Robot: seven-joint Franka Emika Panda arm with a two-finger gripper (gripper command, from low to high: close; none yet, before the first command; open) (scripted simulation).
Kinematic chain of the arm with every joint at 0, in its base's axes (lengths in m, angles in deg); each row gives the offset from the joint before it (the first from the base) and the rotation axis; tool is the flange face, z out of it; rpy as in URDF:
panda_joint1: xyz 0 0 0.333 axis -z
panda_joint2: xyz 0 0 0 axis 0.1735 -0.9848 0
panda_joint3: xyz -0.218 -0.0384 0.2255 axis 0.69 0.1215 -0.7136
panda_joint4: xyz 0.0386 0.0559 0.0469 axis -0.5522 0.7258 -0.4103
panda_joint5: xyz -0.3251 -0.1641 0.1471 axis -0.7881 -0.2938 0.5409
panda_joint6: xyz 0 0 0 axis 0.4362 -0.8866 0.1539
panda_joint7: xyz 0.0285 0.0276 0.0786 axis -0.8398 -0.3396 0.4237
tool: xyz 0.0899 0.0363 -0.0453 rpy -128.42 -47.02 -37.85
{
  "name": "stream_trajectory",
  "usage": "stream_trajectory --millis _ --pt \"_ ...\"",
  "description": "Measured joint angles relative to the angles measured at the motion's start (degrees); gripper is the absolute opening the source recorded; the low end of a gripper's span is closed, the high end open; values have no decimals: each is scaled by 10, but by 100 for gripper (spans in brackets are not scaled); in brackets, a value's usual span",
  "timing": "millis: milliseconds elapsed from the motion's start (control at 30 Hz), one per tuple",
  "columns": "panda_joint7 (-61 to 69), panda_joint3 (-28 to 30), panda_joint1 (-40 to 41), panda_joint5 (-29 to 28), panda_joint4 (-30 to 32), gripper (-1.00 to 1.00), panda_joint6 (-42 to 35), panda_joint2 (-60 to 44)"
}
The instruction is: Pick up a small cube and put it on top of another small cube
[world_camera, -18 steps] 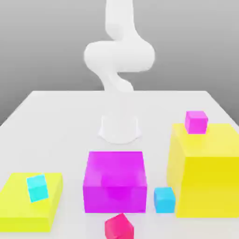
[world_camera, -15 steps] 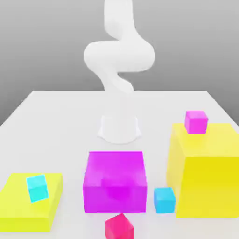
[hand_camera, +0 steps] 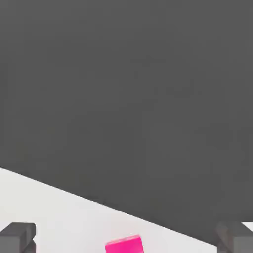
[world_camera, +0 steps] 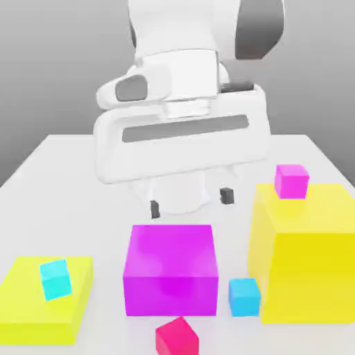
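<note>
White table (world_camera: pixel 83 187), set against a plain grey background; 4 small cubes and 3 larger blocks displayed.

Red cube (world_camera: pixel 177 338): to be lifted. Placed on the table, at the near side of the magenta block (world_camera: pixel 170 295), and turned askew to it. Because of that turn, the jaws will probably have to be matched to its faces, so that it is not twisted when pinched. Its top is left uncovered, which should suit a grasp from above.

Cyan cube (world_camera: pixel 55 280): intended support. Borne by the low yellow slab (world_camera: pixel 41 326) at the exterior view's left, likewise turned askew. A raised base is thus given to the stack; the red cube will presumably need to be carried higher than the slab and lowered squarely, lest it be tipped off.

Gripper (world_camera: pixel 191 202): held above the table, beyond the magenta block as seen from outside, slightly slanted. Jaws spread wide, nothing gripped; room is thereby kept for 1 cube to be taken between them. Step judged to be the approach, with stacking still to be done.

Also listed: blue cube (world_camera: pixel 244 297), on the table beside the tall yellow block (world_camera: pixel 315 277); pink cube (world_camera: pixel 291 182), atop that block. Neither is called for.
</note>
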Motion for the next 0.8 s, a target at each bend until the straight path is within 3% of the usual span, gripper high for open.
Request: stream_trajectory --millis 300,433,467,667,800 --pt "76 1 3 -26 21 0 74 -179" --pt "96 -17 17 -9 8 0 135 -262" --pt "99 -23 21 -5 5 -100 149 -279" --pt "101 -26 24 -3 3 -100 154 -287" --pt "88 -11 13 -21 15 -100 110 -231"
